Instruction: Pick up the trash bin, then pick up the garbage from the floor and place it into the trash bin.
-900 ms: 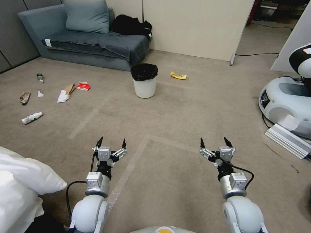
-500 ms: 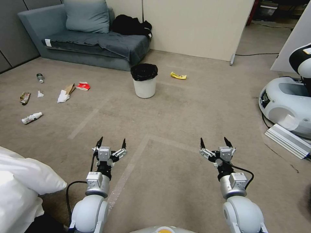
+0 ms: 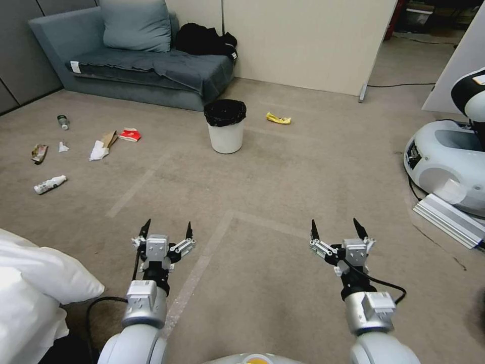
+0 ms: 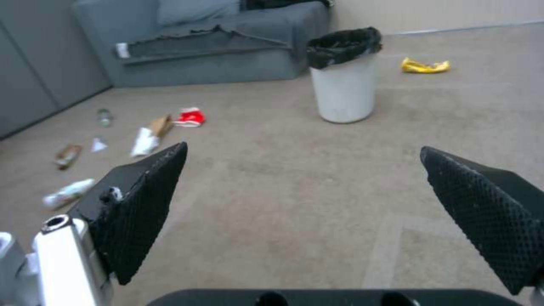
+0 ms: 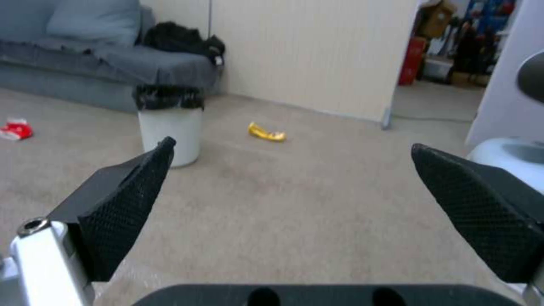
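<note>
The white trash bin [image 3: 225,132] with its black liner stands on the carpet in front of the sofa, far ahead of both arms; the left wrist view shows the bin [image 4: 346,89] and the right wrist view the bin [image 5: 169,134]. Garbage lies scattered: a yellow wrapper [image 3: 278,119] right of the bin, a red-white carton [image 3: 129,134], a brown bag [image 3: 108,138], white tissue [image 3: 97,150] and a bottle [image 3: 49,184] at the left. My left gripper [image 3: 167,230] and right gripper [image 3: 336,229] hover open and empty over the near carpet.
A grey sofa [image 3: 131,71] with black clothes stands behind the bin. Another robot's white base [image 3: 447,164] and a metal ramp [image 3: 447,218] sit at the right. A white pillow-like mass [image 3: 35,288] fills the near left corner. Bare carpet lies between me and the bin.
Both grippers have drawn back slightly toward me and sit lower in the head view. The bin and the litter have not moved.
</note>
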